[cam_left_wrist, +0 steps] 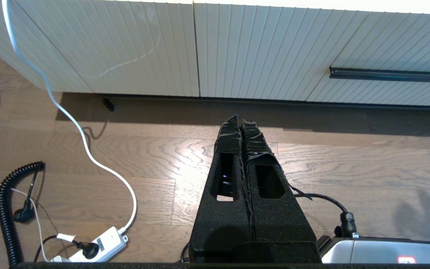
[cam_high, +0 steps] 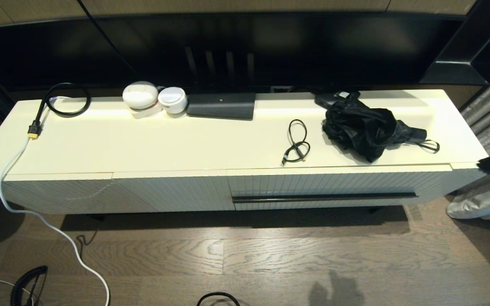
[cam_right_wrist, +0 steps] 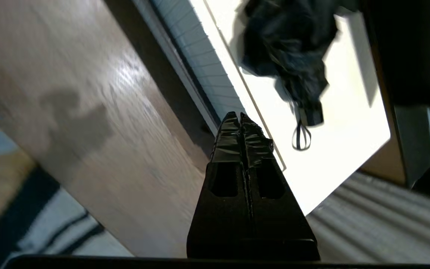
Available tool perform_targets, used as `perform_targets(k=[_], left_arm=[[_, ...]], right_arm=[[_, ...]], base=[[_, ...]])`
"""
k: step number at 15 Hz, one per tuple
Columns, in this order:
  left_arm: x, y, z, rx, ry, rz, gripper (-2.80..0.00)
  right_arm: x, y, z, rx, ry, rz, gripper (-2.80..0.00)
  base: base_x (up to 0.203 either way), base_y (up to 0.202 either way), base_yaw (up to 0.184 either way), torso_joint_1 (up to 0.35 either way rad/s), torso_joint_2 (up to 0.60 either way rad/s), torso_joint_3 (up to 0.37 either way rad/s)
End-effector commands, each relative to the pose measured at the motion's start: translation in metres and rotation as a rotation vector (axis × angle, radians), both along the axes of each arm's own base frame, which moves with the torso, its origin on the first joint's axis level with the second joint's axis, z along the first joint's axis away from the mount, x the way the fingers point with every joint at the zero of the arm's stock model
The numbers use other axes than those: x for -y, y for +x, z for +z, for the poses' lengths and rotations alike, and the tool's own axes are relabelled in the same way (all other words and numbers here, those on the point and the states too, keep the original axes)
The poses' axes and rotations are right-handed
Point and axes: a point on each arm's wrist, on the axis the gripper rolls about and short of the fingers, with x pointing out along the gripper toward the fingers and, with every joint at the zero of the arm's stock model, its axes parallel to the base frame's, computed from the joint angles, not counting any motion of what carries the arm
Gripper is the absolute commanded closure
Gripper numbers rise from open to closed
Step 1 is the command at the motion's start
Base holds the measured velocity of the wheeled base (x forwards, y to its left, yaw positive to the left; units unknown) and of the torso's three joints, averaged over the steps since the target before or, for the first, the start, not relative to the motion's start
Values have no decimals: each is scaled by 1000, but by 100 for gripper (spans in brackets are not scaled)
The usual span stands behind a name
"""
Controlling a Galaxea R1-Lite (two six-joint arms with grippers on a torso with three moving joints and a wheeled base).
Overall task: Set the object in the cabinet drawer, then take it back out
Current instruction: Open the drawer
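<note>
Right tool is hanging pinched shut and empty off the cabinet's right end, left tool likewise above the floor. Cabinet drawer is sitting closed; black umbrella is lying on top, so basically nothing's started yet.

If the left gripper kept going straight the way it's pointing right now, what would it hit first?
Most likely the cabinet's ribbed front. The left gripper, fingers shut, hangs over the wood floor aimed at the handleless panels, left of the drawer's black bar handle. Depth is unclear, so it might meet the floor near the base instead.
</note>
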Motion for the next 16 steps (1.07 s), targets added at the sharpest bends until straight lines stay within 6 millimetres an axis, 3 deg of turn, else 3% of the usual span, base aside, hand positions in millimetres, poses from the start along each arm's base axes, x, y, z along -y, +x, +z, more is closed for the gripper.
perform_targets(k=[1,6,12,16], left_arm=[[0,0,0,-1,-1,1,0],[0,0,0,0,-1,2,0],[0,0,0,0,-1,1,0],[0,0,0,0,-1,2,0]], right_arm=[[-32,55,-24,-133,-163,60,0],[-33,109,-67,-250,-439,253,0],[-30,152,-137,-372,-489,418,0],[-33,181,-182,-297,-464,433,0]], base=[[0,0,0,0,0,0],[0,0,0,0,0,0],[0,0,0,0,0,0],[0,0,0,0,0,0]])
